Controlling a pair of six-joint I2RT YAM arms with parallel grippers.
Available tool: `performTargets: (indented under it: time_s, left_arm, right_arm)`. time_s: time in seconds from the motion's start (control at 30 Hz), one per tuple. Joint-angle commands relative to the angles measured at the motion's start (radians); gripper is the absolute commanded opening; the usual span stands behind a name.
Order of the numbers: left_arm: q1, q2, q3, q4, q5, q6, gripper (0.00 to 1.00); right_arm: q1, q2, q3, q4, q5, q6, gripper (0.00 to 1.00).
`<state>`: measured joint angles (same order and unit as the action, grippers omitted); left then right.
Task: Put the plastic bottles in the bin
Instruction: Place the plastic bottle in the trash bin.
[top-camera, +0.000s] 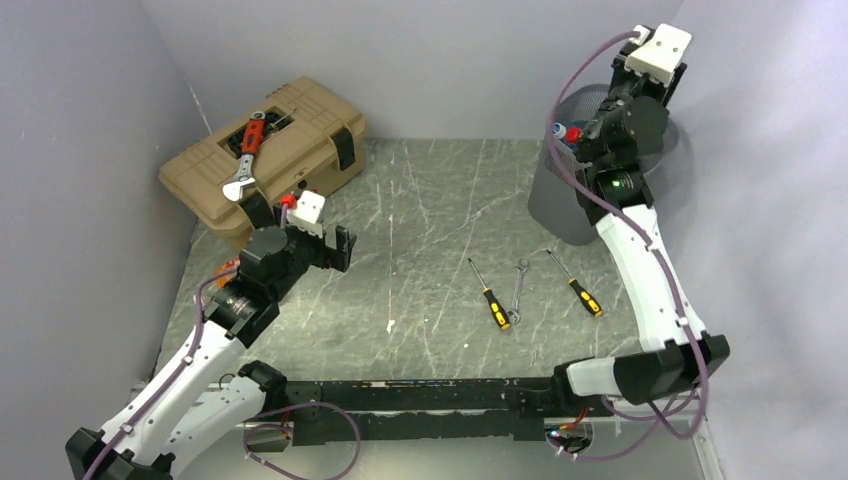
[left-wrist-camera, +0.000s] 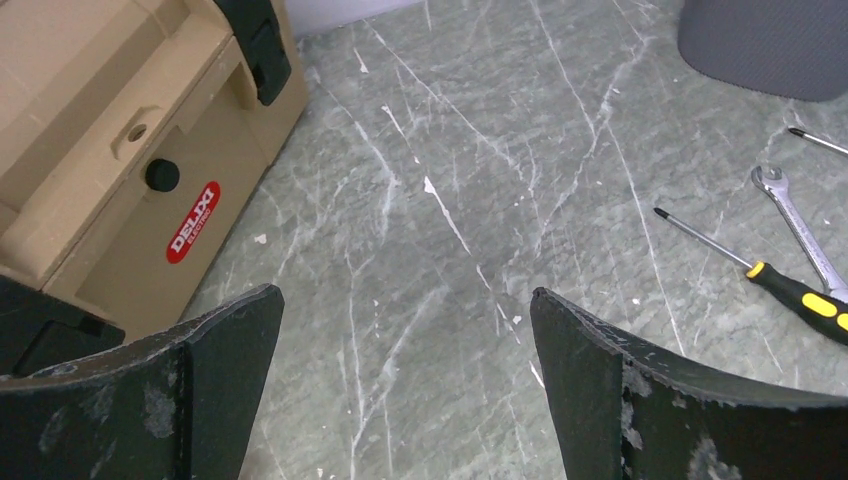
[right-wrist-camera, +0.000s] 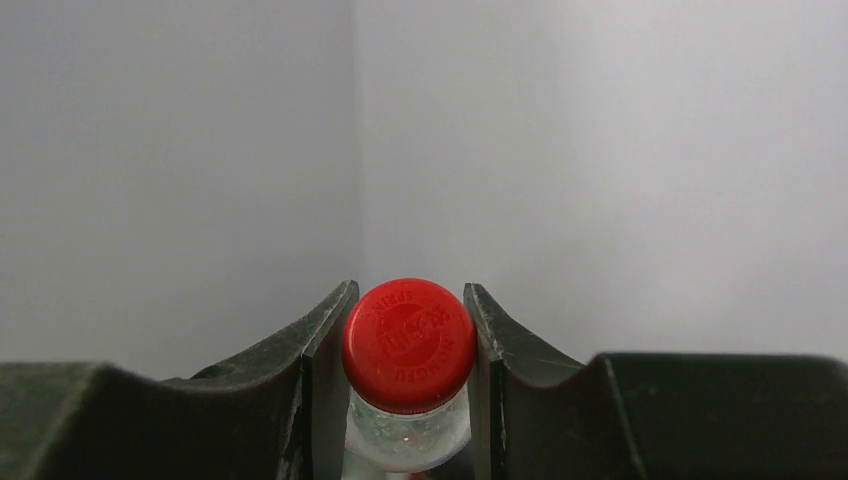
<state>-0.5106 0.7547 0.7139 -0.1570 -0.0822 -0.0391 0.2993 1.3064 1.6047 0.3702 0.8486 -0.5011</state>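
A clear plastic bottle (right-wrist-camera: 408, 425) with a red cap (right-wrist-camera: 408, 345) sits between the fingers of my right gripper (right-wrist-camera: 408, 292), which is shut on it just below the cap. In the top view the right gripper (top-camera: 588, 138) is raised over the rim of the grey mesh bin (top-camera: 556, 205) at the far right. Another bottle's red cap (top-camera: 573, 132) shows at the rim; the held bottle is hidden. My left gripper (left-wrist-camera: 405, 295) hangs open over bare table beside the toolbox, with nothing between its fingers. The top view puts the left gripper (top-camera: 335, 247) at the left.
A tan toolbox (top-camera: 262, 160) stands at the back left with a red-handled adjustable wrench (top-camera: 246, 158) on its lid. Two yellow-and-black screwdrivers (top-camera: 487, 294) (top-camera: 576, 284) and a small spanner (top-camera: 517, 292) lie on the table in front of the bin. Walls close in on three sides.
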Motion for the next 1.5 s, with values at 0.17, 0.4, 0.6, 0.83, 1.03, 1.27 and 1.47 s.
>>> performTargets:
  time_s: [0.17,0.4,0.6,0.83,1.03,1.27,1.47]
  left_arm:
    - [0.003,-0.041,0.036,0.015,-0.056,-0.016,0.99]
    - [0.004,-0.064,0.037,0.018,-0.024,-0.019,0.99]
    - [0.004,-0.079,0.038,0.022,0.038,-0.016,0.99]
    - [0.005,-0.065,0.043,0.02,0.063,-0.024,0.99]
    - [0.006,-0.058,0.045,0.02,0.073,-0.031,0.99]
    - [0.004,-0.057,0.044,0.016,0.073,-0.03,0.99]
    - [0.004,-0.05,0.047,0.013,0.073,-0.03,0.99]
  right_arm:
    - [-0.291,0.026,-0.097,0.111,-0.074,0.265,0.0]
    - [-0.399,0.146,-0.135,0.099,-0.15,0.465,0.0]
    - [-0.478,0.229,-0.196,0.171,-0.31,0.58,0.0]
    - [-0.485,0.291,-0.224,0.172,-0.292,0.546,0.0]
    - [-0.484,0.277,-0.247,0.025,-0.393,0.542,0.0]
    - [-0.472,0.256,-0.246,-0.099,-0.495,0.61,0.42]
    - [-0.378,0.209,-0.22,-0.12,-0.478,0.552,0.77]
